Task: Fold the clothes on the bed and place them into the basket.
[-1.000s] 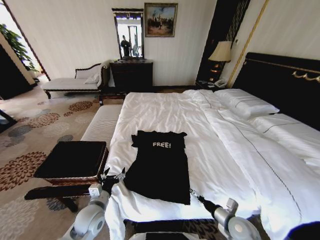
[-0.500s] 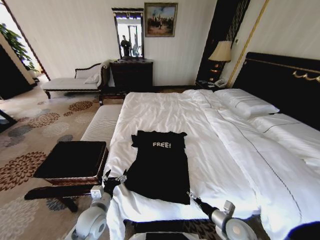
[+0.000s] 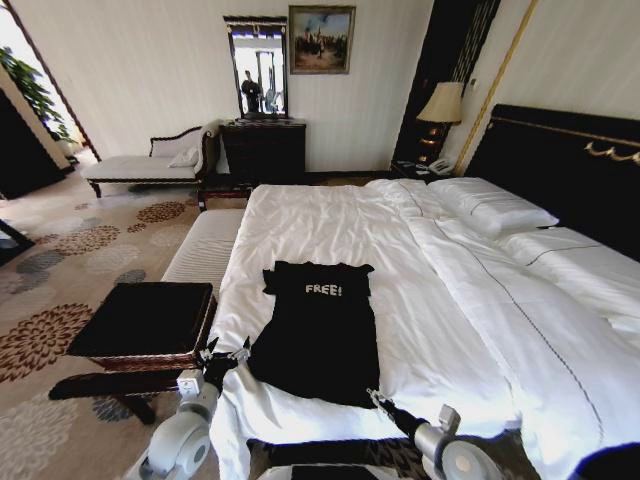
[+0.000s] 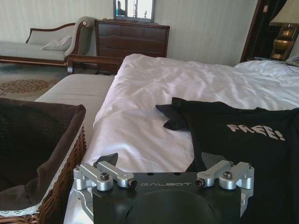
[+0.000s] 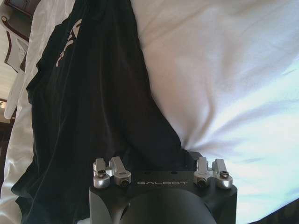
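from the head camera i see the black shirt [image 3: 318,330] flat on the bed [image 3: 440,300], the basket [image 3: 140,322] beside it. my left gripper [image 4: 161,164] is wide open at the hem, holding nothing. my right gripper [image 5: 161,157] is closing on the hem. grabbing the sheet as well could drag it along.

1. One T-shirt [image 3: 320,335], black, around 6 o'clock on the duvet.
2. One bed [image 3: 330,225].
3. One basket [image 3: 140,320] at 8 o'clock.
4. Two grippers: left gripper [image 3: 226,357] at 7 o'clock, right gripper [image 3: 377,397] at 5 o'clock.
5. Two pillows [image 3: 490,210] that I can count, up at 2 o'clock.
6. One lamp [image 3: 443,105], one dresser [image 3: 262,150], one mirror [image 3: 257,70], one painting [image 3: 321,40], all around 12.
7. One chaise [image 3: 150,160] at 10 o'clock, one bench [image 3: 205,250] at 9.
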Robot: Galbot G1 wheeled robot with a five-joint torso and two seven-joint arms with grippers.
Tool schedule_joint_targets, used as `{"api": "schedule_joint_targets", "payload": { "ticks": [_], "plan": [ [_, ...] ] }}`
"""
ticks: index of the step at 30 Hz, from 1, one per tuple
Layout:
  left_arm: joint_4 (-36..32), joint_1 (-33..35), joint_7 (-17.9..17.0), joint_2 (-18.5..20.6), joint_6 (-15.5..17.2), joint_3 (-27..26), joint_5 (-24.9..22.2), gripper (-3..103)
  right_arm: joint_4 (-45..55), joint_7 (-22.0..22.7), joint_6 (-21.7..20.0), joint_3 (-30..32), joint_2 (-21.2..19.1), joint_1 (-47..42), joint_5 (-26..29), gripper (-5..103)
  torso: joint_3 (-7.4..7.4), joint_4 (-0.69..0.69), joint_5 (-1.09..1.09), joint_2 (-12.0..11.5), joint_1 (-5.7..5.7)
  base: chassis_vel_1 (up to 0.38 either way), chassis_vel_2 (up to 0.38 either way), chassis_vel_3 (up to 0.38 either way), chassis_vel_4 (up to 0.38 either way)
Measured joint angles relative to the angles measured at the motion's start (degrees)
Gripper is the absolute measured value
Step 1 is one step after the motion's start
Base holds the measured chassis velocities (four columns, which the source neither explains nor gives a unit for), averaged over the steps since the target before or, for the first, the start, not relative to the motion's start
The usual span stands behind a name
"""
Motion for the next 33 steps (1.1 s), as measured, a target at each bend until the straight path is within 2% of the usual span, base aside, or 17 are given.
{"api": "schedule_joint_targets", "payload": {
  "ticks": [3, 5, 9, 10, 13, 15, 17, 25, 33],
  "plan": [
    [0.32, -0.21, 0.06, -0.16, -0.03, -0.03, -0.09, 100, 0.05, 0.03, 0.00, 0.09, 0.11, -0.12, -0.07, 48, 0.00, 0.00, 0.00, 0.00, 0.00, 0.000, 0.000, 0.000, 0.000],
    [0.40, -0.23, 0.07, -0.19, -0.04, -0.03, -0.09, 99, 0.05, 0.04, 0.00, 0.09, 0.17, -0.19, -0.14, 48, 0.00, 0.00, 0.00, 0.00, 0.00, 0.000, 0.000, 0.000, 0.000],
    [0.60, -0.14, 0.08, -0.28, -0.04, -0.02, -0.23, 99, 0.07, 0.03, 0.05, 0.09, 0.41, -0.44, -0.52, 26, 0.00, 0.00, 0.00, 0.00, 0.00, 0.000, 0.000, 0.000, 0.000],
    [0.60, -0.14, 0.08, -0.28, -0.04, -0.02, -0.23, 99, 0.07, 0.03, 0.05, 0.09, 0.41, -0.44, -0.52, 26, 0.00, 0.00, 0.00, 0.00, 0.00, 0.000, 0.000, 0.000, 0.000],
    [0.59, 0.48, 0.07, -0.30, 0.12, 0.02, -0.84, 99, 0.10, 0.03, 0.23, 0.21, 0.44, -0.44, -0.78, 10, 0.00, 0.00, 0.00, 0.00, 0.00, 0.000, 0.000, 0.000, 0.000],
    [0.55, 0.63, 0.06, -0.31, 0.18, 0.03, -1.07, 99, 0.11, 0.05, 0.27, 0.29, 0.43, -0.44, -0.82, 10, 0.00, 0.00, 0.00, 0.00, 0.00, 0.000, 0.000, 0.000, 0.000],
    [0.50, 1.13, 0.04, -0.35, 0.33, 0.06, -1.46, 99, 0.26, 0.13, 0.36, 0.57, 0.43, -0.47, -0.89, 2, 0.00, 0.00, 0.01, 0.00, 0.00, 0.000, 0.000, 0.000, 0.000],
    [3.34, 0.22, -0.01, -0.73, 1.28, 1.15, -3.69, 99, 0.60, 1.49, 0.61, 2.88, 0.51, -1.40, -0.91, 0, 0.00, 0.00, 0.00, 0.00, 0.00, 0.000, 0.000, 0.000, 0.000],
    [6.08, -2.05, 0.55, 0.39, 2.64, 4.28, -3.20, 98, -1.25, 2.40, 1.26, 5.12, 0.83, -1.41, -1.79, 0, 0.00, 0.00, 0.01, 0.00, 0.00, 0.000, 0.000, 0.000, 0.000]
  ]
}}
